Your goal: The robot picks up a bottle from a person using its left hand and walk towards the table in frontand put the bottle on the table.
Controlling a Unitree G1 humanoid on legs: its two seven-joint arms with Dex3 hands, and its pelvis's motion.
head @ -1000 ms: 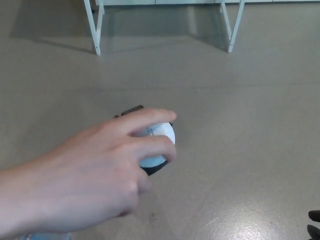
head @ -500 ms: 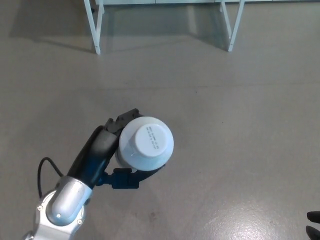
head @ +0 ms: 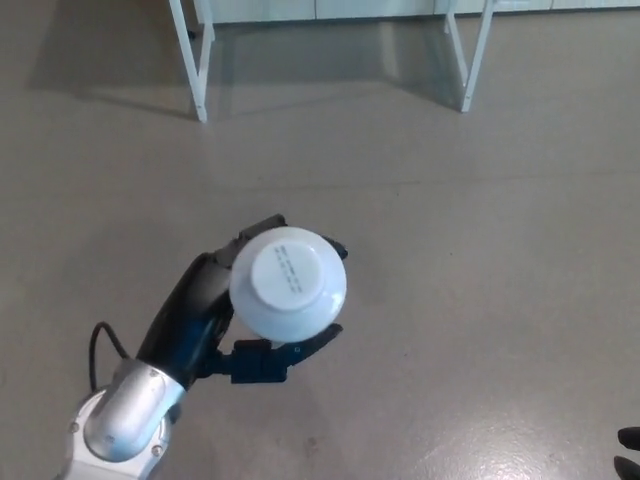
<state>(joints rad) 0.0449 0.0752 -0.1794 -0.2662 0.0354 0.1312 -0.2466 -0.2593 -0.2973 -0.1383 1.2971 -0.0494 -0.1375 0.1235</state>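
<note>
- Now that the person's hand, which lay over it a second ago, is gone from the picture, the bottle point(head: 288, 283) is carried by the robot alone: the handover looks finished, and what is left is the walk and the setting down.
- It is seen from straight above, held upright over the floor: a round pale blue-white body with a flat white disc on top that bears small grey print. The surface looks like smooth plastic, likely slippery and light.
- Around it the left hand point(head: 215, 300) is closed, with matte black fingers point(head: 262, 228) curling past the far side and the thumb point(head: 300, 350) under the near side. A blue block sits at the thumb's base.
- Behind the hand, the left arm point(head: 125, 420) widens into a rounded silver shell with a dull metallic sheen, and a thin black cable point(head: 100, 345) loops out beside it.
- At the bottom right corner, the right hand point(head: 629, 447) shows only as a dark sliver; whether it is open or closed cannot be told.
- Underneath lies the floor point(head: 480, 250), beige-grey, smooth and faintly glossy.
- Well ahead stand the table legs point(head: 200, 70), slim white square tubes splayed slightly outward. They sit a little lower in the picture than before, which suggests the camera has shifted; the tabletop is out of view.
</note>
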